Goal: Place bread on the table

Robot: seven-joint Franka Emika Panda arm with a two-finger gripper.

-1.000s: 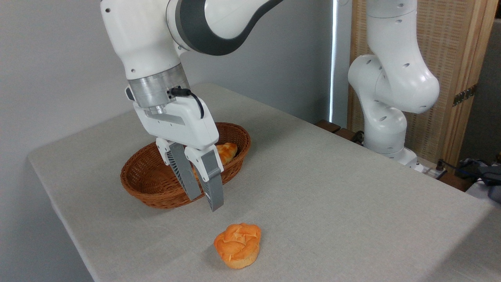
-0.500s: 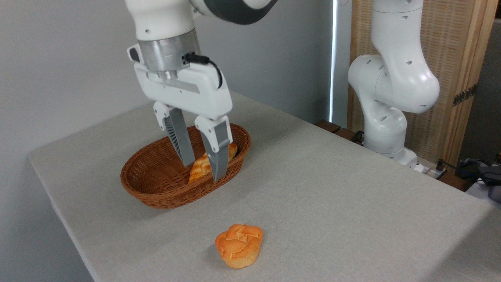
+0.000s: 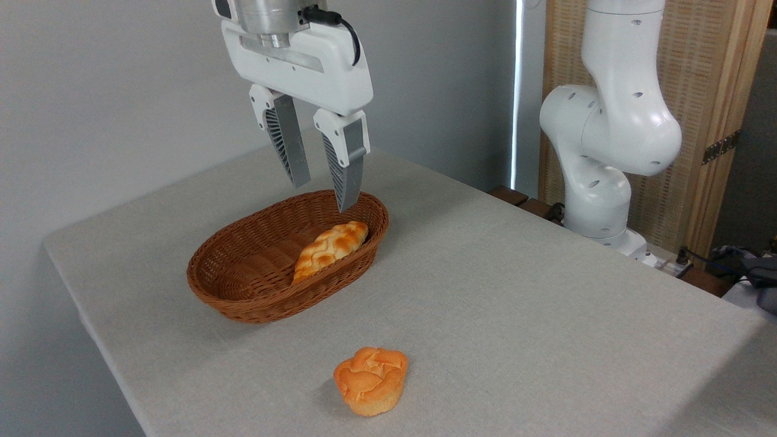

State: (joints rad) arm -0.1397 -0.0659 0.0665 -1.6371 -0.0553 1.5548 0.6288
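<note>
One bread (image 3: 370, 380) sits on the table (image 3: 516, 291) near its front edge, upright and alone, well apart from everything else. Farther back stands one wicker basket (image 3: 243, 291) holding one braided loaf (image 3: 331, 243), which leans against its right inner wall. Above the basket's far rim hangs the gripper (image 3: 322, 195), fingers pointing down, spread apart and empty.

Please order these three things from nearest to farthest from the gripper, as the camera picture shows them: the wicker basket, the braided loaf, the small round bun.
Measured from the open gripper, which hangs above the basket's far end:
1. The wicker basket: its far rim lies just below the fingertips.
2. The braided loaf: inside the basket, right side.
3. The small round bun: alone on the table, near the front.
</note>
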